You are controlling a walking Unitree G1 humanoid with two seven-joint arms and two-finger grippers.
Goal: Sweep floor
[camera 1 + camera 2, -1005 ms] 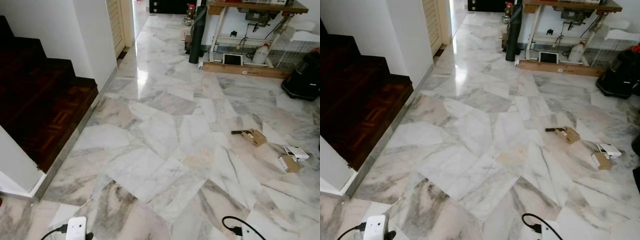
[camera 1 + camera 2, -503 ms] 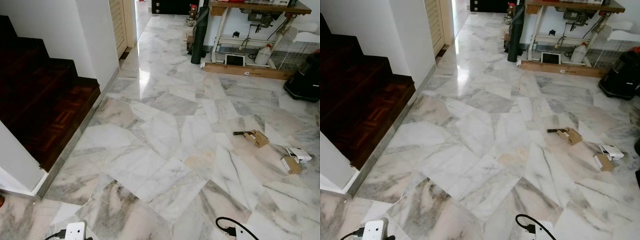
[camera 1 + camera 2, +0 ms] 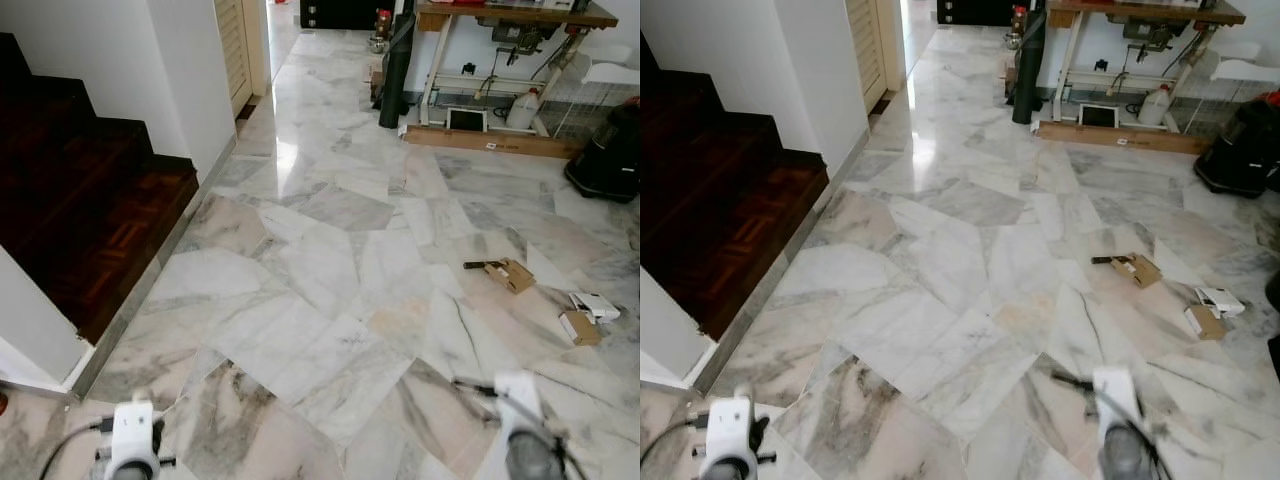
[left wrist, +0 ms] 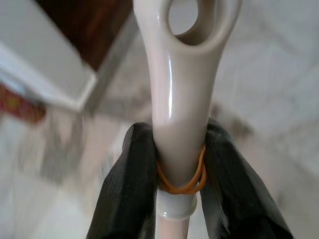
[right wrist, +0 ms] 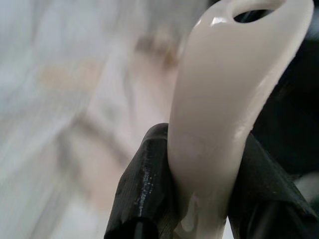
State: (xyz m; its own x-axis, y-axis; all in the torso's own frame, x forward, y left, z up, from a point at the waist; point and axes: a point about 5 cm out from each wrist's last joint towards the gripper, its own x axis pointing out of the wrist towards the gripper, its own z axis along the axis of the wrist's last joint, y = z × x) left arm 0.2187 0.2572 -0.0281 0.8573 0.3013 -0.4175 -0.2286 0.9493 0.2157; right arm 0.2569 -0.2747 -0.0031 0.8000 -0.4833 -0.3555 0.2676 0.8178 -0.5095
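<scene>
In the left wrist view my left gripper point(image 4: 179, 132) is shut on a glossy cream plastic handle point(image 4: 184, 74) with a hanging hole and an orange rubber band point(image 4: 180, 185) around its neck. My right gripper point(image 5: 204, 142) is shut on a second cream handle point(image 5: 234, 74), also with a hole at its end. What hangs below each handle is hidden. Ahead lies a marble floor point(image 3: 320, 270) with litter at the right: a torn cardboard piece point(image 3: 510, 274), a small brown box point(image 3: 580, 327) and a white box point(image 3: 596, 305). My arms' white wrist units show at bottom left point(image 3: 132, 445) and bottom right point(image 3: 520, 400).
Dark wooden stairs point(image 3: 90, 210) and a white wall corner point(image 3: 190, 80) bound the left side. At the back stand a work table point(image 3: 500, 15), a black roll point(image 3: 396, 70), a wooden plank point(image 3: 480, 140) and a black vacuum point(image 3: 608, 155).
Both arms have lifted up into the bottom of the head views, the right one blurred. The scene itself stays put apart from a slight camera shift.
</scene>
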